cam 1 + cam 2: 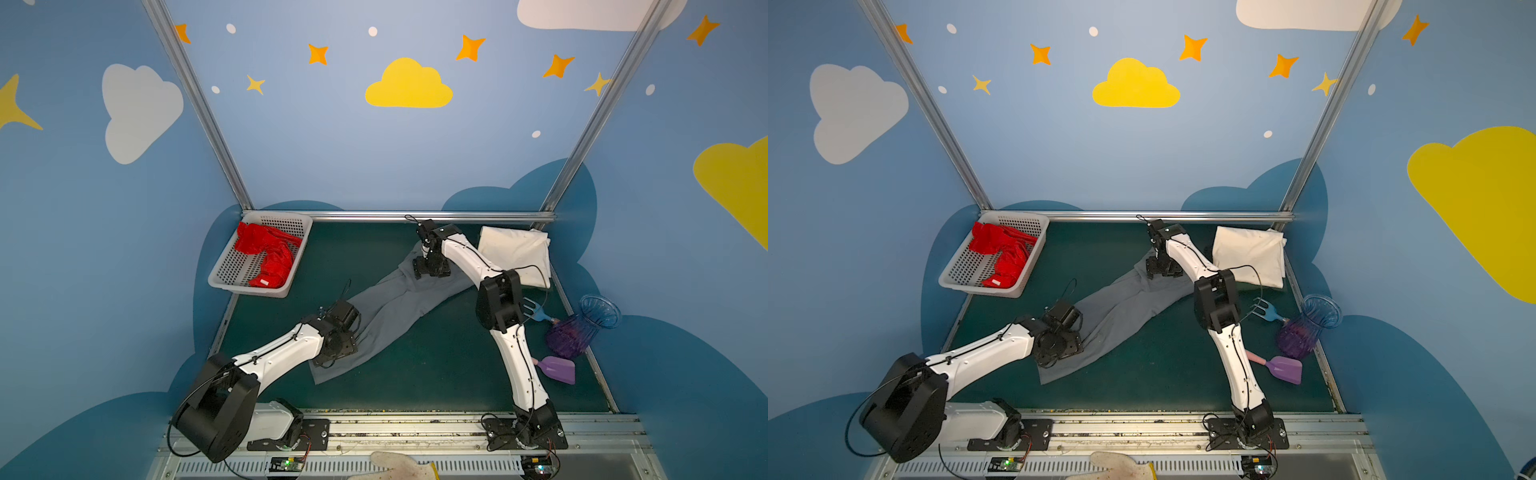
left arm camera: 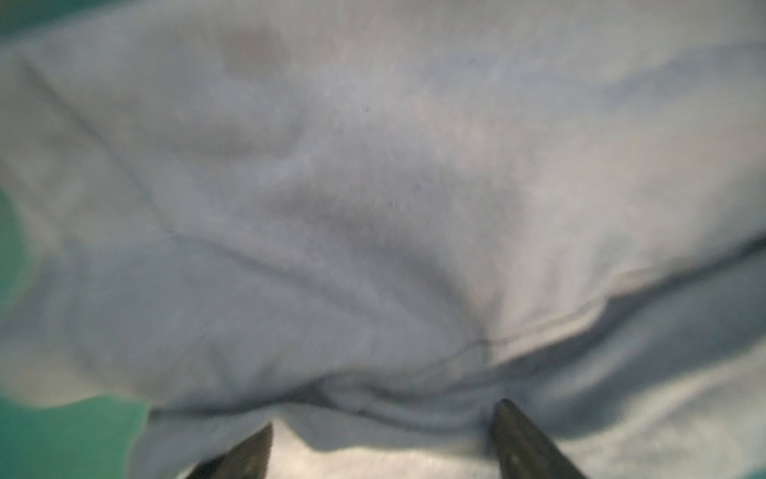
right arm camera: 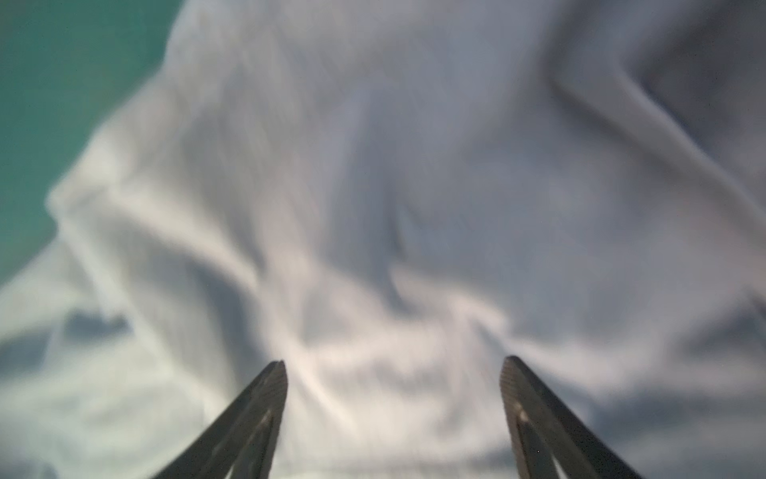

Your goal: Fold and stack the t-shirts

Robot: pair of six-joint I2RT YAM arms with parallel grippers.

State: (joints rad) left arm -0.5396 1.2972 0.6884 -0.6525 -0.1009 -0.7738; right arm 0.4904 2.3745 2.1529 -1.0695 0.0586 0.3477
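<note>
A slate grey t-shirt lies folded into a long strip, slanting across the green mat. My left gripper hovers low over its near left end, open, with a wrinkle of grey cloth under the spread fingers. Over the far end my right gripper is also open, grey cloth beneath it and nothing held. A cream-white t-shirt sits folded at the back right. The red t-shirt lies crumpled in the basket.
The white perforated basket stands at the back left corner. Along the right edge are a purple vase standing upright, a blue toy fork and a purple scoop. A metal rail bounds the back.
</note>
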